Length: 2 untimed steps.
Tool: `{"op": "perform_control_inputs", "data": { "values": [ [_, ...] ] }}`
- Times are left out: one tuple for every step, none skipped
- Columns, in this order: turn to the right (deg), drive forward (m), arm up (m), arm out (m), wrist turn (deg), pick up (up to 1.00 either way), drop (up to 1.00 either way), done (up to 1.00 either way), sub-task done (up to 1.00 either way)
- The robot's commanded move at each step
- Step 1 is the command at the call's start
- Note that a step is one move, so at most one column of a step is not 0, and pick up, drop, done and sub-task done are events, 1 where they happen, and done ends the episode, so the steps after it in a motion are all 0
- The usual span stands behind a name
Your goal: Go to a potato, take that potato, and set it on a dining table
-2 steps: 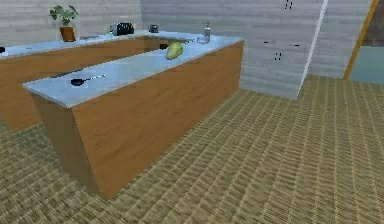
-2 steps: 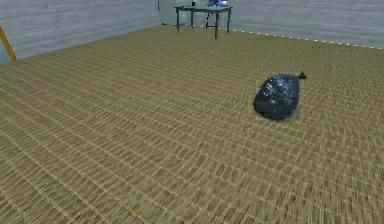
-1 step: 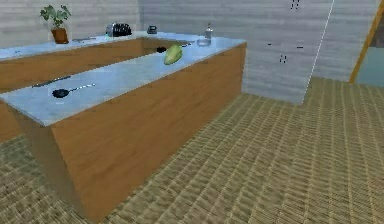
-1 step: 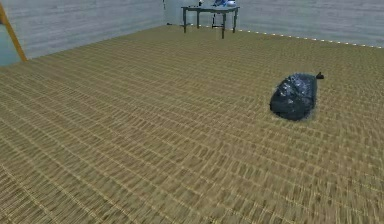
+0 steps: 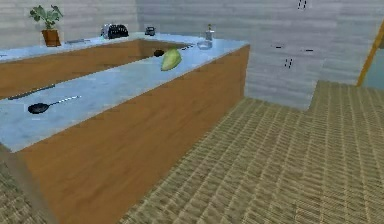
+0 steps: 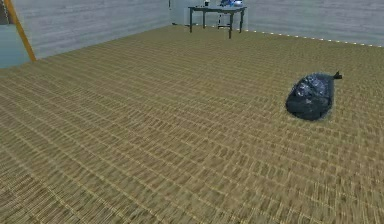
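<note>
1. Lower left of the forward view: a wooden counter (image 5: 150,135) carries a black ladle (image 5: 42,106).
2. Upper middle: a yellow-green oblong thing (image 5: 172,60), perhaps the potato, lies on the countertop.
3. Arm side view, right: a dark bag (image 6: 312,96) on the floor; top edge: a dark table (image 6: 214,11).
4. The pincer's state cannot be told.

No text, label, brand, number or sign can be read, blue-topped surface (image 5: 120,85) at left of the forward view unmarked, white cabinets (image 5: 290,75) at upper right plain, dark bag (image 6: 312,97) at right of the arm side view unlettered
</note>
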Motion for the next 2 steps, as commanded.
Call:
{"op": "perform_control_inputs", "data": {
  "values": [
    [12.0,0.00,0.00,0.00,0.0,0.00,0.00,0.00,0.00],
    [0.0,1.00,0.00,0.00,0.0,0.00,0.00,0.00,0.00]
  ]
}}
